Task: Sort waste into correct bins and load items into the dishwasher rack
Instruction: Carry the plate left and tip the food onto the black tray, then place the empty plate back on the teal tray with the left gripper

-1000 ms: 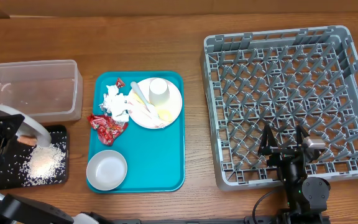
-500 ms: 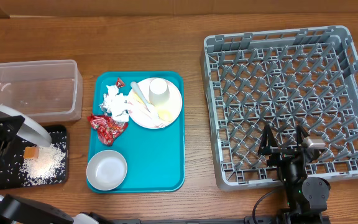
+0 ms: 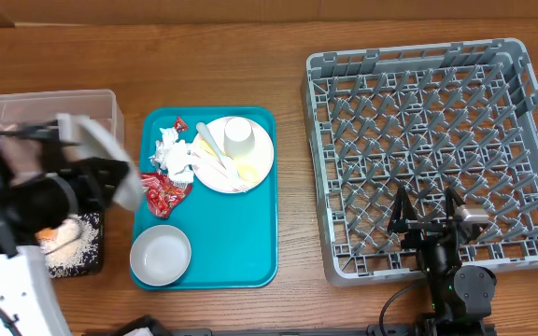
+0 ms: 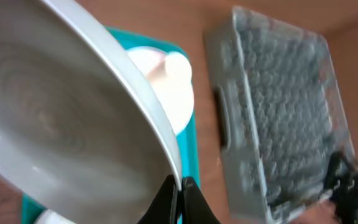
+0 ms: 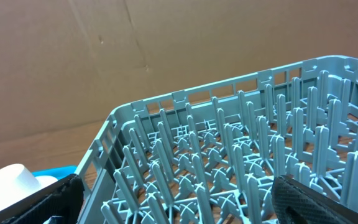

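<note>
My left gripper (image 4: 180,186) is shut on the rim of a white plate (image 4: 61,124). In the overhead view it (image 3: 110,177) holds the tilted plate (image 3: 96,140) between the clear tub (image 3: 26,117) and the teal tray (image 3: 241,243). The black tray (image 3: 87,266) holds white rice (image 3: 68,247) and an orange cube (image 3: 63,229). On the teal tray lie a crumpled napkin (image 3: 171,154), a red wrapper (image 3: 162,191), a bowl (image 3: 160,255) and a plate (image 3: 260,154) with a cup (image 3: 239,137), yellow scraps (image 3: 247,173) and a pale utensil (image 3: 209,142). My right gripper (image 3: 425,210) is open and empty over the rack's (image 3: 437,121) front edge.
The grey rack (image 5: 229,155) fills the right wrist view, between my open fingers (image 5: 179,205), with the cup (image 5: 11,177) at far left. A brown cardboard wall stands behind the table. The left wrist view also shows the cup (image 4: 176,68) and the rack (image 4: 278,124).
My left gripper has swung up and to the right with the plate, away from the black tray toward the teal tray. Rice and the orange cube now lie in the black tray. The right arm is still.
</note>
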